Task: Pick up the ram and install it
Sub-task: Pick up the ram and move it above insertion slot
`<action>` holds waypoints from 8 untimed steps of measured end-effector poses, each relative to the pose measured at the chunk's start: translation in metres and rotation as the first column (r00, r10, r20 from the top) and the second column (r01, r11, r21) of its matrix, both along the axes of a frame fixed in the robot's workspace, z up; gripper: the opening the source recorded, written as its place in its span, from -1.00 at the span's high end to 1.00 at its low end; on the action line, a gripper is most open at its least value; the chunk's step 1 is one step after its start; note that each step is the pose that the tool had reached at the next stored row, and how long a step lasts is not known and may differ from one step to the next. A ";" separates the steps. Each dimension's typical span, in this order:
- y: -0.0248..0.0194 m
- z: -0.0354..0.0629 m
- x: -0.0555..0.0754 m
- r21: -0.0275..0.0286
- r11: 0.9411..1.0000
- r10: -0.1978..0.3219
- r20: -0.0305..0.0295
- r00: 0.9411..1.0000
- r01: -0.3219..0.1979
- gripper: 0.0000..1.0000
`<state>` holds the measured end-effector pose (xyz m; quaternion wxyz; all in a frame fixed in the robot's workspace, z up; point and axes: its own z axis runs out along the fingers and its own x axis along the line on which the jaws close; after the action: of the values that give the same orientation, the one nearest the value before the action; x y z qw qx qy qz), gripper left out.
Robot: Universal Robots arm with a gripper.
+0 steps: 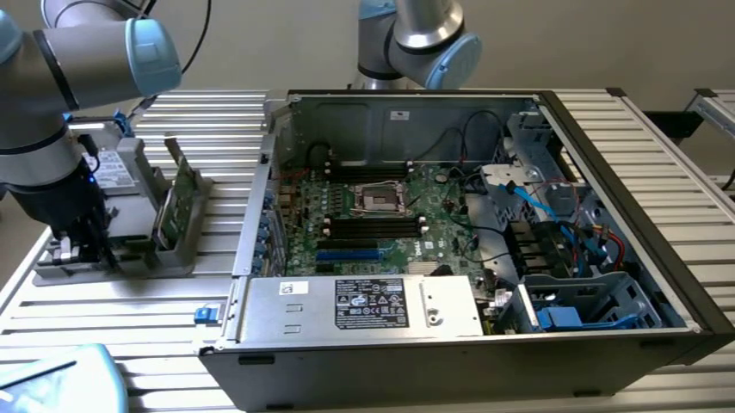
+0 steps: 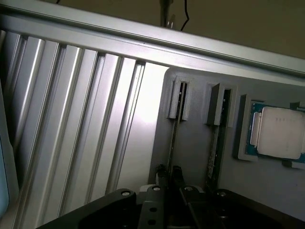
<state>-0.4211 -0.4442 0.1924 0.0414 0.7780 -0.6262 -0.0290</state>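
Half in glare, working over a ribbed, silvery aluminium table (image 1: 150, 301) against a beige wall (image 1: 275, 43), beside an open steel computer case (image 1: 460, 374). Holding the black gripper (image 2: 169, 172) low on a matte grey plastic holder (image 2: 193, 143), bracketing the thin upright edge of the ram (image 2: 174, 138), standing in its slot. Clamping it or not: impossible to tell. Sharing the holder with a square silver processor (image 2: 281, 131).

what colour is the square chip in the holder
Silver, edged in blue-green; the chip shows best in the wrist view.
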 end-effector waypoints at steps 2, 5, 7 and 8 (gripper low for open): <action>0.0000 0.0000 0.000 0.000 1.000 0.000 0.000 1.000 0.000 0.69; 0.0000 0.0000 0.000 0.000 1.000 0.000 0.000 1.000 0.000 0.70; 0.0000 0.0000 0.000 0.000 1.000 -0.001 0.000 1.000 0.001 0.70; 0.0000 0.0000 0.000 0.000 1.000 -0.001 0.000 1.000 0.001 0.70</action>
<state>-0.4211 -0.4442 0.1924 0.0414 0.7776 -0.6267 -0.0290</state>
